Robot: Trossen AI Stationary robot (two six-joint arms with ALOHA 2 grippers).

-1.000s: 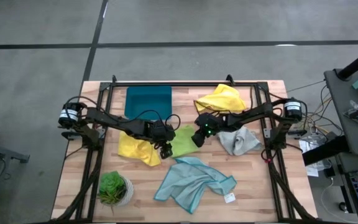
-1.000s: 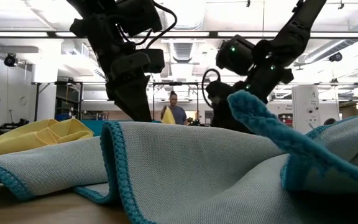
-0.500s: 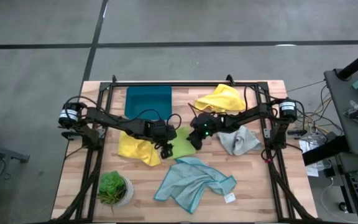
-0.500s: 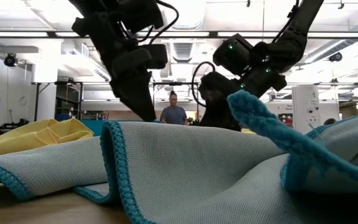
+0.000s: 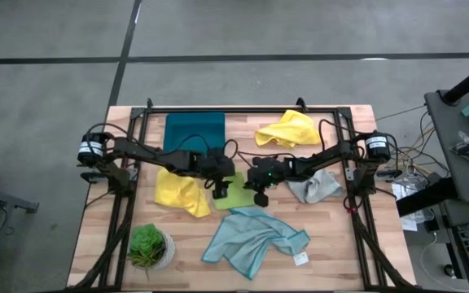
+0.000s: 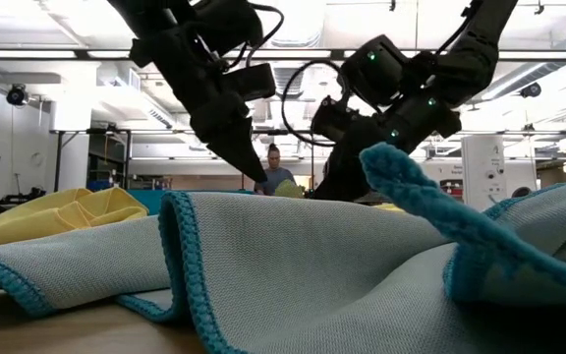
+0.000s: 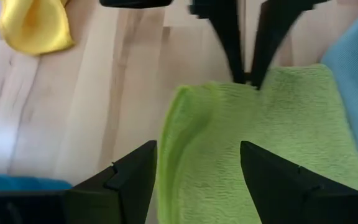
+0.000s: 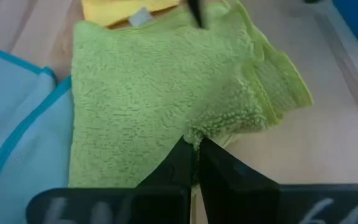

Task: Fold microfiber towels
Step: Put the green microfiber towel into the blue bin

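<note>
The lime green towel (image 5: pixel 233 192) lies mostly flat at the table's middle, between the two grippers. My right gripper (image 5: pixel 259 198) is shut on its edge. My left gripper (image 5: pixel 219 191) is open at the towel's left side, and its fingers stand on either side of a raised fold (image 7: pixel 185 143); I cannot tell whether they touch it. A yellow towel (image 5: pixel 177 192) lies crumpled to the left and another yellow towel (image 5: pixel 288 129) at the far side. The pale grey towel (image 5: pixel 312 186) lies to the right. The light blue towel (image 5: pixel 251 236) lies spread near the front. My right gripper pinches the lime green towel's puckered edge (image 8: pixel 199 132) between its two shut fingers, slanting down from the table's right. The cloth gathers into folds at the fingertips, and the rest of the towel lies on the table.
A teal tray (image 5: pixel 194 130) stands at the far left. A potted plant (image 5: pixel 148 247) stands at the near left corner. A small white tag (image 5: pixel 301 259) lies near the front. Black frame rails run along both sides. A person (image 6: pixel 278 177) stands in the room beyond.
My right gripper has gone slightly toward the table's near edge and has shut on the green towel's edge. My left gripper has tipped toward the right over the towel's left side.
</note>
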